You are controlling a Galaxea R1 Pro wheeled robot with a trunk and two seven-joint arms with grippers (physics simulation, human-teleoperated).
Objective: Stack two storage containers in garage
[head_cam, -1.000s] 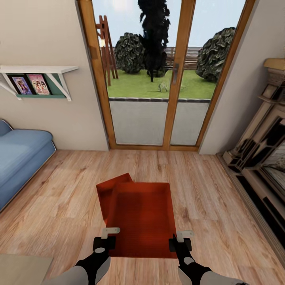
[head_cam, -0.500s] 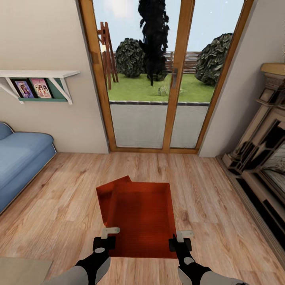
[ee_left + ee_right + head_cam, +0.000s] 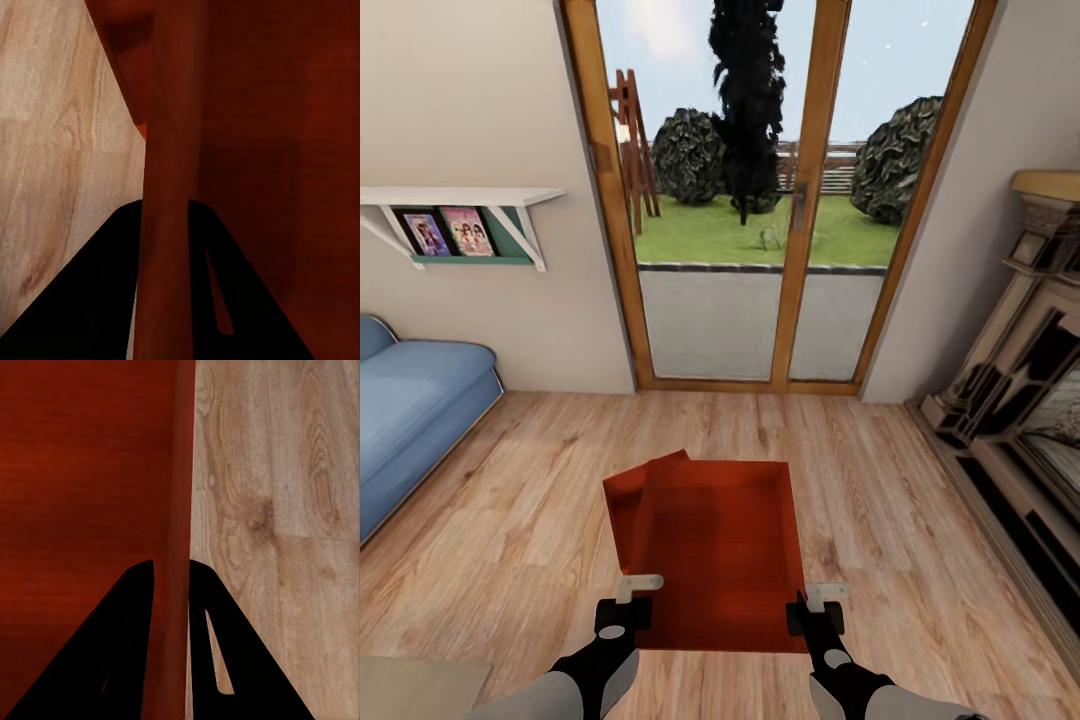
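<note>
Between the two grippers, the upper storage container is being carried above the light wood plank floor of the living room. The left gripper is clamping the near end of that container's left wall; in the left wrist view, the left gripper is showing one dark finger on each side of the thin red-orange wall, pressed against it. The right gripper is doing the same at the near end of the right wall, and the right wrist view is showing the right gripper with the wall pinched between its two fingers.

Just beyond the left gripper, the second storage container is sitting skewed beneath the upper one, its corner and part of its wall sticking out past the upper box's left and far edges. Whether it is nested or merely resting against the upper box cannot be told.

Further ahead of both grippers, the wood-framed glass door is facing the robot, with a lawn and bushes behind it. Well off to the left gripper's outer side, the blue sofa is standing against the cream wall, below a white shelf. Well off to the right gripper's outer side, a fireplace surround is lining the wall.
</note>
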